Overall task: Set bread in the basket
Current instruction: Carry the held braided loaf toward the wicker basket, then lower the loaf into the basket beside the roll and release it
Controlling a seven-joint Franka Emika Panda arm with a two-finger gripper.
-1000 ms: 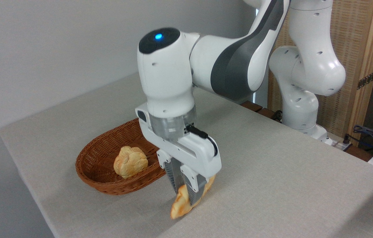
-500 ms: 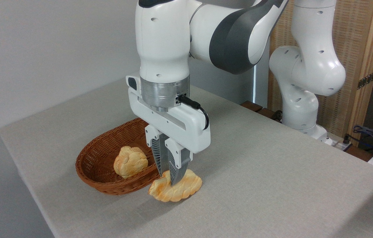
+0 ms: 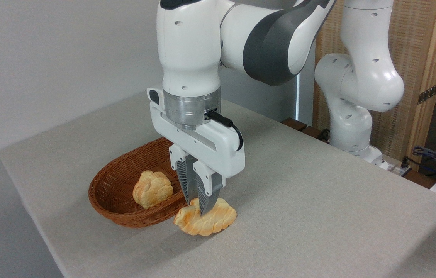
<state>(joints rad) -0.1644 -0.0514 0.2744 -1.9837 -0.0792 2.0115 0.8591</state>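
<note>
**Bread held just short of the basket**

Nearest the front edge of the bench [image 3: 318, 216], the bread [image 3: 205, 221] hangs in the pincer [image 3: 198, 206], whose two grey fingers [image 3: 207, 193] are pressed onto the loaf's middle from above. The loaf lies roughly level; whether its underside clears the cloth or brushes it is hard to tell from this angle. Its left tip sits right at the basket's near rim, outside it.

Behind, toward the left edge, the basket [image 3: 109, 193] already holds a bun [image 3: 152, 189] in its middle.

To finish well, I judge the loaf should be lifted enough to clear the rolled rim, carried back and left over the open right half, beside the bun, and lowered close to the weave before the fingers part, so it settles rather than bouncing out.
</note>
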